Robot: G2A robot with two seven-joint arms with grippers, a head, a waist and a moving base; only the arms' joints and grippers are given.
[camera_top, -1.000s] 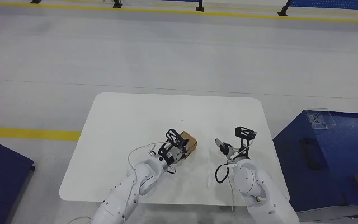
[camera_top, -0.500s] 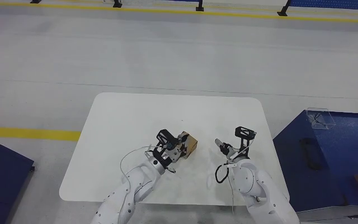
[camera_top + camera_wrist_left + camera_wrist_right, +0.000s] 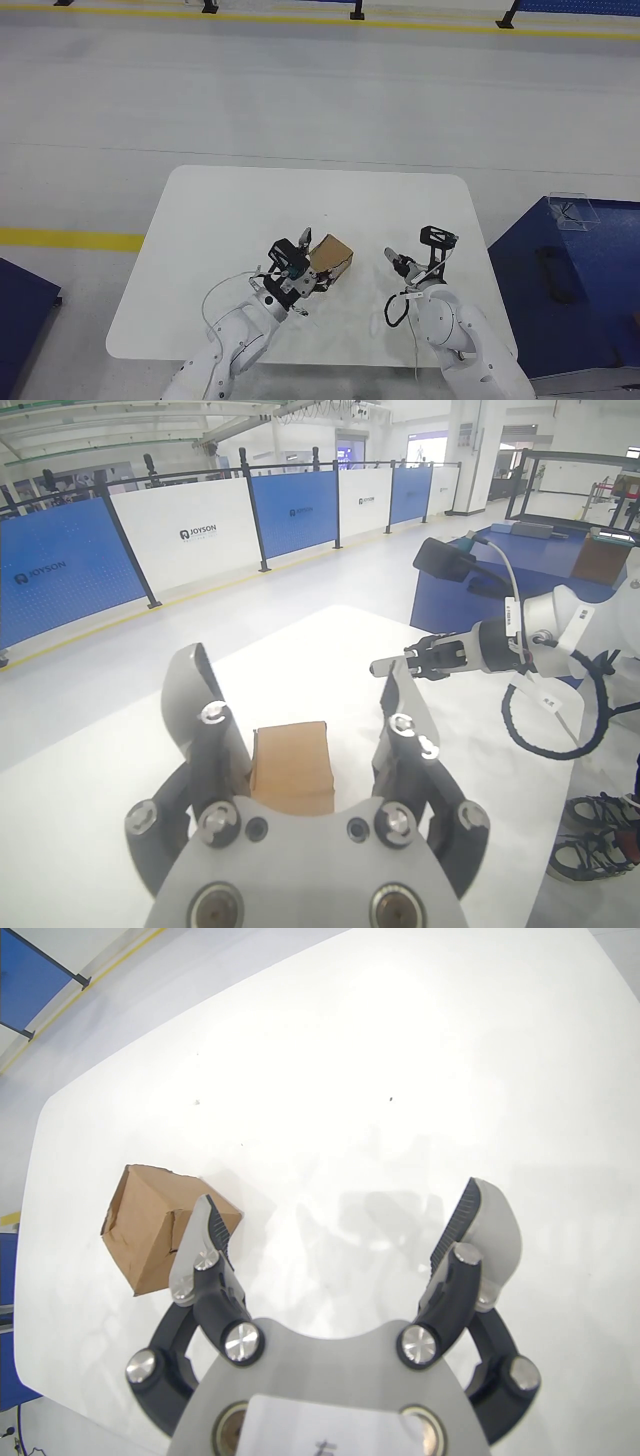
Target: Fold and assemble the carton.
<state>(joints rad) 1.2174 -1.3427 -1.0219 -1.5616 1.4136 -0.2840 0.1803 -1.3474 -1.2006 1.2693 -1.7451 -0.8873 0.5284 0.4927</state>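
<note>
Sitting just beside left tool (image 3: 295, 670), the carton (image 3: 292, 762).

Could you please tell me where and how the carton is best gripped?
Probably grip the carton across its two flat opposite walls, coming from the left gripper's side: it sits boxy on the table, those walls roughly in line with the open jaws.

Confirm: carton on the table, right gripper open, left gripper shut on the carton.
One thing is wrong: the left gripper is open, not shut on the carton; the left wrist view shows its fingers spread, not clamping it. The carton does sit on the table, and the right gripper is open.
</note>
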